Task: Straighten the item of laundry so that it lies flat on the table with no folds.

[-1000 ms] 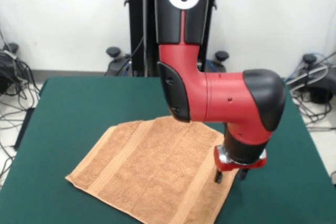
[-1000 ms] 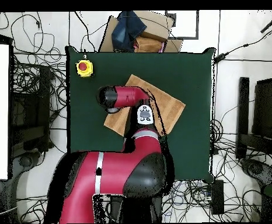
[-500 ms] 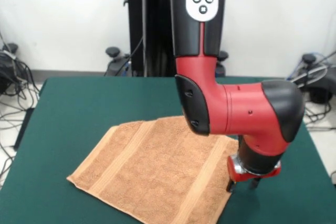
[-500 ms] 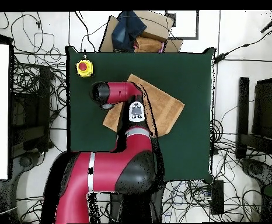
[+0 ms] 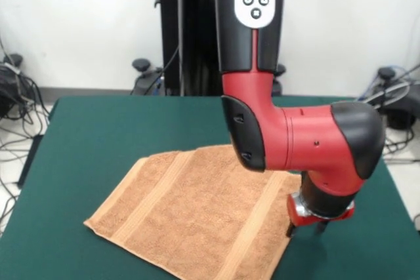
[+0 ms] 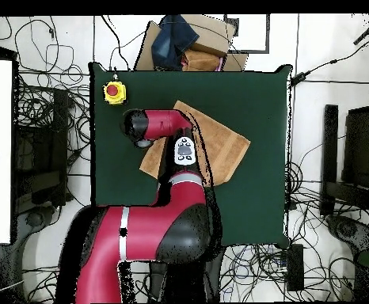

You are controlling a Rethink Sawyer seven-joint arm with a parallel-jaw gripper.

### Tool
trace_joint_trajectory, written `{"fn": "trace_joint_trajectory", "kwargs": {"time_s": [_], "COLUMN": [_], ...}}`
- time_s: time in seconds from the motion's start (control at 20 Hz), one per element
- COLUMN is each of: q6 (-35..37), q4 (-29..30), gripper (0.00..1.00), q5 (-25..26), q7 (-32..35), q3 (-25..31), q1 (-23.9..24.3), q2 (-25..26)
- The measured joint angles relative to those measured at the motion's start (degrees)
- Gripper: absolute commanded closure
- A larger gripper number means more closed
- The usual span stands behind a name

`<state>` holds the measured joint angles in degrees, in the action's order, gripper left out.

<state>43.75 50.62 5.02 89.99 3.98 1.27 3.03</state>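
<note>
The item of laundry (image 5: 190,218), an orange-tan towel with a stripe band near each short end, lies spread at an angle on the green table (image 5: 98,129). Its surface looks mostly flat. The arm hides its far right corner and the picture's bottom edge cuts off its near corner. My gripper (image 5: 305,230) hangs just past the towel's right edge, low over bare table, its fingers apart with nothing between them. In the overhead view the towel (image 6: 223,146) shows to the right of the arm, whose wrist covers the gripper.
A yellow box with a red button (image 6: 114,92) sits on the table's corner in the overhead view. A cardboard box with dark cloth (image 6: 184,43) stands beyond the table's edge. Cables lie on the floor all around.
The arm has swung to the right in the front view. The gripper went from over the towel's right edge to the bare table just beside it. The towel barely shifted.
</note>
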Motion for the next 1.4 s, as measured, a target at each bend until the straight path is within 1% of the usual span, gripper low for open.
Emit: {"fn": "trace_joint_trajectory", "kwargs": {"time_s": [0.2, 0.35, 0.55, 0.75, 0.9, 1.05, 1.1, 1.15, 1.4], "q6": [0.0, 0.0, 0.0, 0.0, 0.0, 0.0, 0.0, 0.0, 1.5], "q4": [2.4, 3.0, 2.3, 0.6, 1.1, 3.9, 6.5, 7.7, 11.0], "gripper": [0.00, 0.00, 0.00, 0.00, 0.00, 0.00, 0.00, 0.00, 0.00], "q5": [-1.3, -2.2, -4.9, -6.3, -6.4, -6.4, -6.3, -6.1, -4.0], "q7": [0.0, 0.0, 0.0, 0.0, 0.0, 0.0, 0.0, 0.0, 0.0], "q3": [1.7, 2.8, 3.9, 4.0, 4.0, 3.9, 3.6, 3.3, 0.4], "q1": [-0.2, -0.5, -2.5, -5.0, -6.2, -6.3, -6.0, -5.8, -4.9], "q2": [-1.6, -2.2, -2.6, -2.2, -2.6, -4.4, -6.0, -7.0, -10.9]}}
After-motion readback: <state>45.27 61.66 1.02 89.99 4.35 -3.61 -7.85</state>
